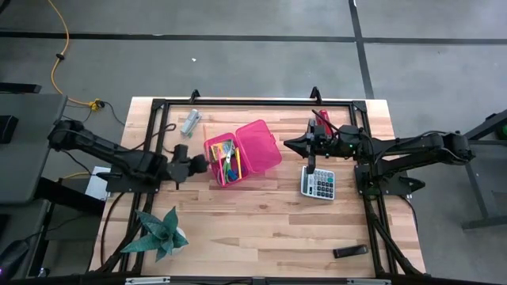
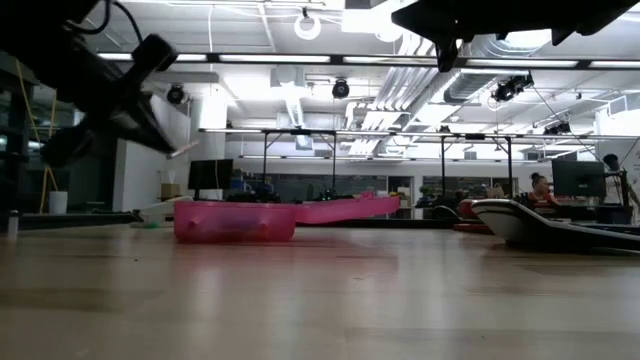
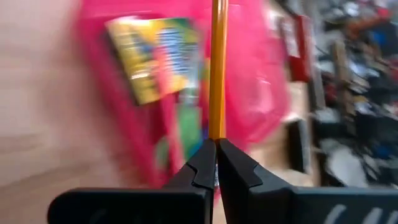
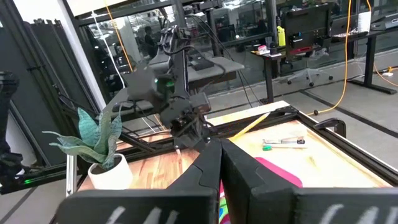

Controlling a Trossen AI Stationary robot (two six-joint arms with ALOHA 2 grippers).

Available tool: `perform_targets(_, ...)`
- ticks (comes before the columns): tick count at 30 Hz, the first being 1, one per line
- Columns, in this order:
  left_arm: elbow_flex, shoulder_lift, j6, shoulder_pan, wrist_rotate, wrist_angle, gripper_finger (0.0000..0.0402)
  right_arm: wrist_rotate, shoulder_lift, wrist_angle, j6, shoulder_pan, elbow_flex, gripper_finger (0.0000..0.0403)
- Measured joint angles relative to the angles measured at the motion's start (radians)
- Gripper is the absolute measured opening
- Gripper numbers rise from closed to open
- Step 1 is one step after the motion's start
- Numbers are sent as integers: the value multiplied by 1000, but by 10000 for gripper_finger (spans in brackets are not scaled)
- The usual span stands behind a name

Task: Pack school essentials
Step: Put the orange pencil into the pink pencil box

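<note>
An open pink plastic case (image 1: 242,150) lies on the table; its base (image 2: 235,221) holds the yellow-and-green crayon box (image 3: 155,56), the green-handled scissors (image 1: 228,158) and other small pieces. My left gripper (image 1: 198,165) hovers at the case's left edge, shut on a thin orange-yellow pencil (image 3: 217,68). My right gripper (image 1: 313,149) is shut on nothing above the grey calculator (image 1: 318,184), right of the case. A green-capped marker (image 4: 283,143) lies on the table beyond the case. My left gripper pinches the pencil between its two fingertips at the pencil's near end (image 3: 216,135). The fingers come from the table's left, slanting down, and cross the pencil. The pencil is lifted clear and sticks out forward over the case's base, its free end (image 2: 183,150) in the air.
The long red stapler (image 1: 321,119) lies at the far edge behind my right arm. A potted plant (image 1: 162,233) stands at the near left corner. A small black object (image 1: 348,252) lies near the near right corner. Bare wood stretches along the table's near middle.
</note>
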Motion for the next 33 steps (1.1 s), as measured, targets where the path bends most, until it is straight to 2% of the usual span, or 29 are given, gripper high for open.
perform_targets(3, 0, 0, -156, -48, -53, -96, 0, 0, 0, -14, -7, 0, 0, 0)
perform_targets(7, 0, 30, -212, -74, -96, -38, 0, 0, 0, -32, -14, -2, 0, 0)
perform_targets(17, 1, 292, -363, -74, -56, 112, 0, 0, 0, -41, -28, -7, 0, 0)
perform_targets(21, 1, 362, -367, -73, -53, 187, 0, 0, 0, -50, -28, -7, 0, 0)
perform_targets(27, 0, 411, -382, -59, 7, 248, 0, 0, 0, -67, -26, -7, 0, 0)
perform_targets(33, 1, 422, -447, -60, 11, 253, 0, 0, 0, -67, -25, -7, 0, 0)
